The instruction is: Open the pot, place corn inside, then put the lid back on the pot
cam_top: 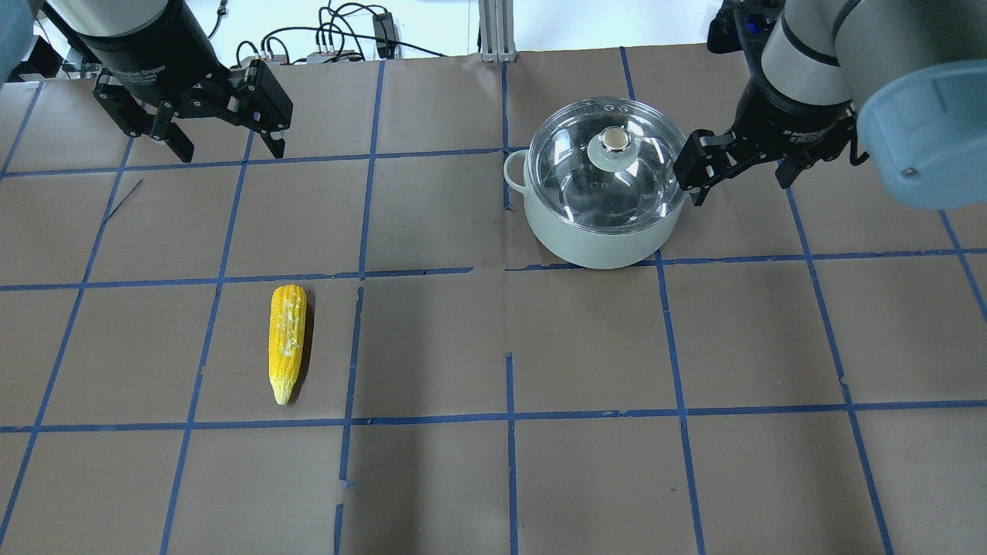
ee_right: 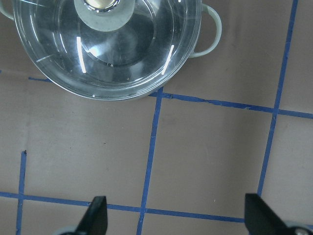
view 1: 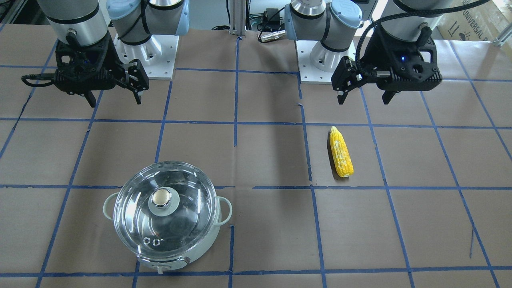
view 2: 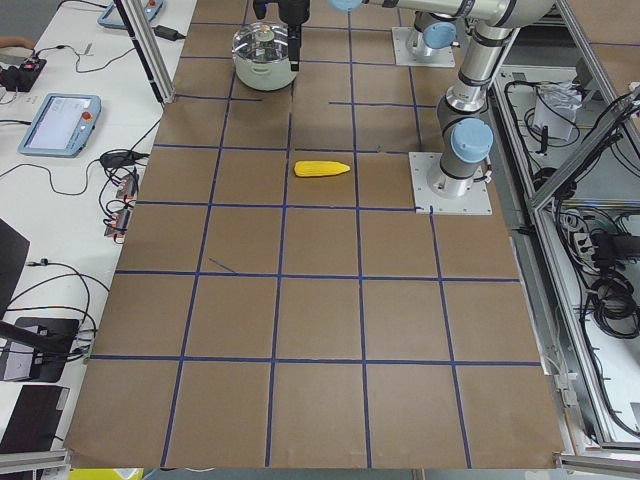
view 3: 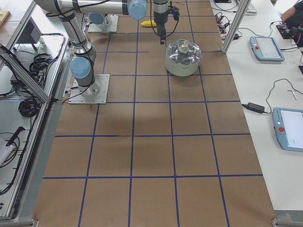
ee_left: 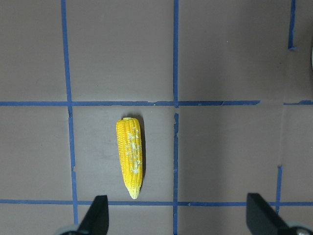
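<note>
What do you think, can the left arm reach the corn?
Probably yes. The corn lies alone on the table on that arm's side, with nothing on or around it, and the left gripper hangs open above the table nearby.

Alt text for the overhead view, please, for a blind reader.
A pale pot, glass lid on, sits upper right on a brown table gridded with blue tape; a yellow corn cob lies lower left. Both grippers are open and empty: left gripper top left, right gripper seen beside the pot.
</note>
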{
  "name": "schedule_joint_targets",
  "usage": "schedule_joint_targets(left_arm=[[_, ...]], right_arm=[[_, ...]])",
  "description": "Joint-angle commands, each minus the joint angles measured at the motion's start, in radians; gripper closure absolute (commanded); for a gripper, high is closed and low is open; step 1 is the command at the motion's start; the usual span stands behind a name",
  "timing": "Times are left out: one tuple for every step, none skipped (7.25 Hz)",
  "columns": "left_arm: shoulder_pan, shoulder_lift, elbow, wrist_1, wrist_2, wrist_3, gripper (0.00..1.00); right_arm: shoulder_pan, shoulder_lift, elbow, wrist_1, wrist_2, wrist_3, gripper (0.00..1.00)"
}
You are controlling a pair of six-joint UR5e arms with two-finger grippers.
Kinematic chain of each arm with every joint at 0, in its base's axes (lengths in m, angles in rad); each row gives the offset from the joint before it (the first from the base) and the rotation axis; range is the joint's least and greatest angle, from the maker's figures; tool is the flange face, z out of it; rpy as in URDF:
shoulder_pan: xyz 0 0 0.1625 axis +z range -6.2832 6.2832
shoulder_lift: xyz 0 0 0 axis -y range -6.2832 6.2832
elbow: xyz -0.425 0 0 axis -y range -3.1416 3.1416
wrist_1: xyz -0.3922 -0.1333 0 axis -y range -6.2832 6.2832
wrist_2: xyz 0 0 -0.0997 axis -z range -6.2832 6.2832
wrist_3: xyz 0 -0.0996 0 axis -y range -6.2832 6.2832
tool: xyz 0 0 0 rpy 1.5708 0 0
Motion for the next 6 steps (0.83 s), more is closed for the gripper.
schedule_joint_targets(left_arm=[[0.002,0.0,0.001,0.0,-0.001,0.0,0.0],[0.002,-0.001,0.0,0.0,-0.001,0.0,0.0],[0.002,-0.001,0.0,0.001,-0.001,0.0,0.0],[0.002,0.0,-0.011,0.003,-0.003,0.0,0.0],[0.002,-0.001,-0.013,0.004,-0.003,0.002,0.0],[0.002,-0.004,-0.014,0.006,-0.003,0.003,0.0]], right_arm=[[0.0,0.0,-0.002,-0.001,0.001,0.001,0.01],[0.0,0.006,-0.023,-0.002,-0.002,0.014,0.01],[0.002,0.044,-0.078,0.015,-0.004,0.014,0.01],[0.016,0.09,-0.152,0.03,0.002,0.016,0.01],[0.034,0.141,-0.212,0.03,0.005,0.016,0.01],[0.071,0.196,-0.255,0.023,0.007,0.017,0.01]])
